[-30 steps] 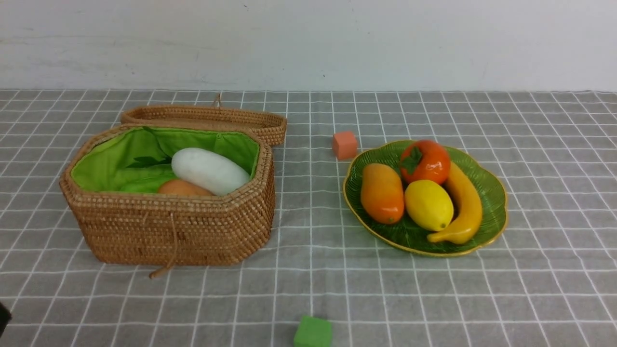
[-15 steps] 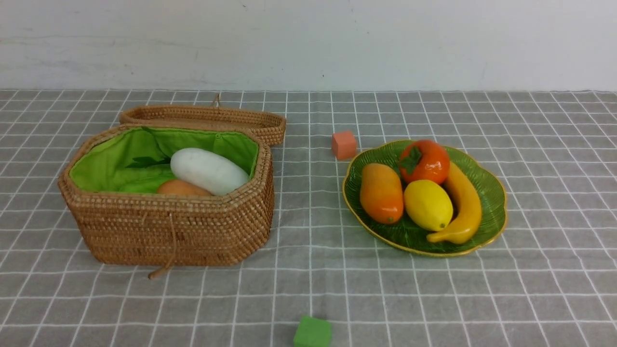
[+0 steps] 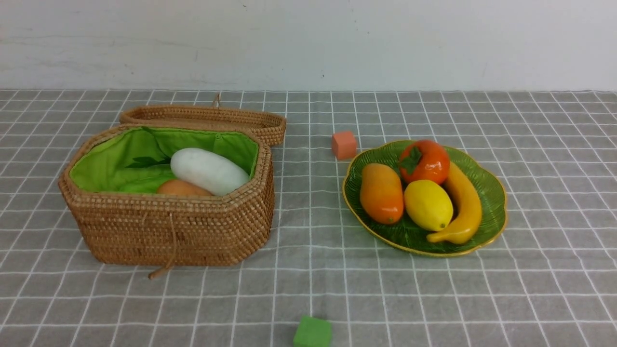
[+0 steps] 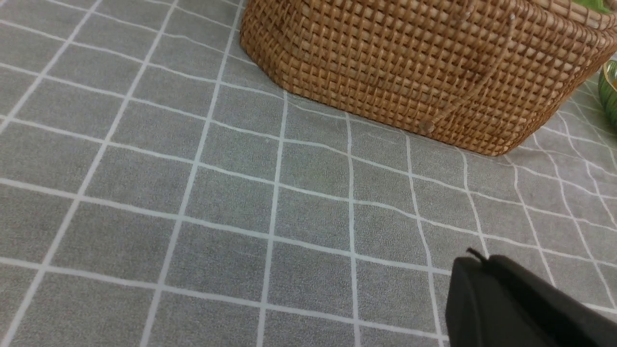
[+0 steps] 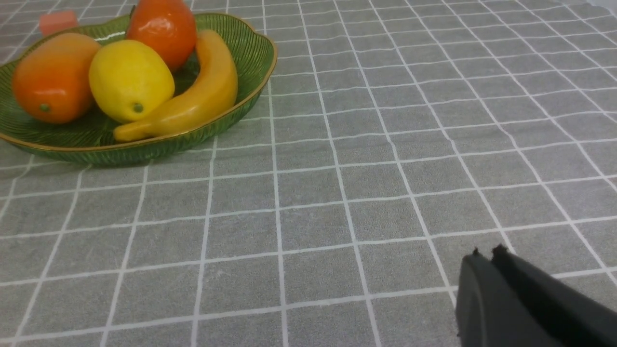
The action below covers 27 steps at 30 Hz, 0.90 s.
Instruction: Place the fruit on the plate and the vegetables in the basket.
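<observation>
The green plate point(image 3: 491, 193) holds the fruit: an orange mango point(image 3: 382, 193), a lemon point(image 3: 428, 205), a banana point(image 3: 463, 205) and a persimmon point(image 3: 425, 161). The open wicker basket point(image 3: 168, 231) holds the vegetables: a white radish point(image 3: 208, 171), a tan potato point(image 3: 182, 188) and a dark leaf sprig point(image 3: 147, 161). Neither arm shows in the front view. My left gripper point(image 4: 477, 260) is shut and empty over the cloth, short of the basket point(image 4: 409, 62). My right gripper point(image 5: 487, 254) is shut and empty, well away from the plate point(image 5: 241, 48).
The basket lid point(image 3: 202, 118) lies behind the basket. A small orange cube point(image 3: 344, 144) sits just behind the plate, and a small green cube point(image 3: 312, 332) rests at the near edge. A grey checked cloth point(image 3: 308, 289) covers the table, with a white wall behind.
A dark bit of the left arm at the front view's lower left edge has withdrawn out of sight. Basket, plate and their contents stay put.
</observation>
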Tool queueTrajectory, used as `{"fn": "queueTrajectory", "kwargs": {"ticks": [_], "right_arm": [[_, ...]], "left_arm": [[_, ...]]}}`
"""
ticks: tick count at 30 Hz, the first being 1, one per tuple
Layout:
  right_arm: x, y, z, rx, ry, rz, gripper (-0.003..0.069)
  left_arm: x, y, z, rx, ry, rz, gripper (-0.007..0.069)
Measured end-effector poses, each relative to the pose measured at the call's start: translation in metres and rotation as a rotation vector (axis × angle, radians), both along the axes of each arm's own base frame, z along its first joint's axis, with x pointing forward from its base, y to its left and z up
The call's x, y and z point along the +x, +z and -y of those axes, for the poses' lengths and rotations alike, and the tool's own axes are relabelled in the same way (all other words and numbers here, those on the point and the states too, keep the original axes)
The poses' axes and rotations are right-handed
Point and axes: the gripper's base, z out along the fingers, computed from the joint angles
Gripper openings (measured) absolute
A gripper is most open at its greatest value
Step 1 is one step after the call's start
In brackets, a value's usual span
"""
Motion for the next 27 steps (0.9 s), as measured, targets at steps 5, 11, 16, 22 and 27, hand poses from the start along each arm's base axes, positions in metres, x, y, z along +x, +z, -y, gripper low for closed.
{"fn": "queueTrajectory", "kwargs": {"ticks": [5, 11, 16, 22, 27], "right_arm": [[0.0000, 0.0000, 0.0000, 0.000, 0.000, 0.000, 0.0029], [0.0000, 0.0000, 0.0000, 0.000, 0.000, 0.000, 0.0034], [0.0000, 0.0000, 0.0000, 0.000, 0.000, 0.000, 0.0035], [0.0000, -0.0001, 0.0000, 0.000, 0.000, -0.001, 0.0035], [0.0000, -0.0001, 0.0000, 0.000, 0.000, -0.001, 0.0035]], "left_arm": [[0.0000, 0.0000, 0.0000, 0.000, 0.000, 0.000, -0.0013], [0.0000, 0.0000, 0.0000, 0.000, 0.000, 0.000, -0.0010], [0.0000, 0.0000, 0.0000, 0.000, 0.000, 0.000, -0.0006], [0.0000, 0.0000, 0.0000, 0.000, 0.000, 0.000, -0.0003], [0.0000, 0.0000, 0.0000, 0.000, 0.000, 0.000, 0.0000]]}}
